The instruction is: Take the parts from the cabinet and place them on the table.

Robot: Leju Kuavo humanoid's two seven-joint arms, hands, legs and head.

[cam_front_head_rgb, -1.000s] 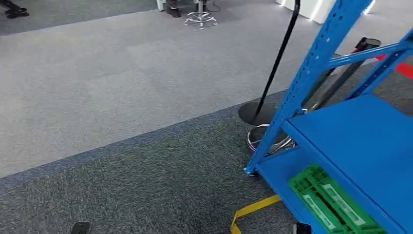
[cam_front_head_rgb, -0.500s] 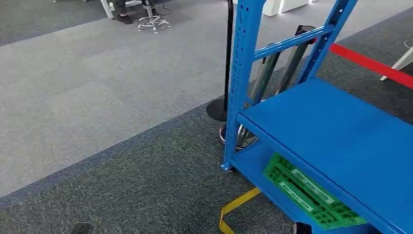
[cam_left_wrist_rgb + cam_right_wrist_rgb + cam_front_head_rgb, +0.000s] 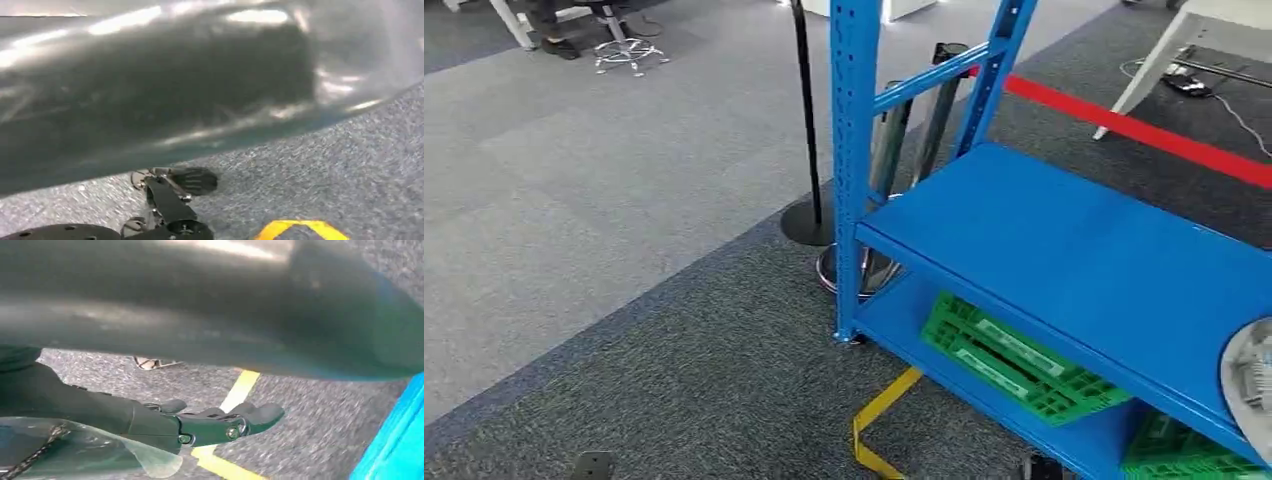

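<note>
- The left robot hand (image 3: 186,182) is hanging low over the speckled grey carpet (image 3: 654,400). Its dark fingers are partly hidden and blurred, so I cannot tell whether it is released or clenched.
- A stool with a chrome star base (image 3: 627,52) is standing far back on the lighter grey carpet.
- A black stanchion pole (image 3: 803,110) is rising from its round black base (image 3: 804,224), just to the left of the cabinet.
- 2 more stanchion posts (image 3: 921,125) are leaning behind the cabinet's front post, over a chrome ring base (image 3: 829,272).
- The blue cabinet (image 3: 855,150), an open metal rack, is standing on the dark carpet, with its wide middle shelf (image 3: 1064,250) running off to the right.
- A strip of yellow tape (image 3: 881,412) is lying on the carpet by the cabinet's front foot.
- 2 green crates are sitting on the lowest shelf: 1 flat and slightly angled (image 3: 1009,358), the other (image 3: 1176,450) further right and cut off by the picture's edge.
- A red barrier belt (image 3: 1124,125) is stretching across behind the cabinet, near a white slanted leg (image 3: 1152,62) and some cables (image 3: 1199,85).
- A silvery round part (image 3: 1252,378) is lying on the middle shelf at its far right, cut off by the picture's edge.
- The right robot hand (image 3: 220,421) is hanging over the carpet and yellow tape, beside the blue cabinet, with its dark fingers stretched out and released, grasping nothing.
</note>
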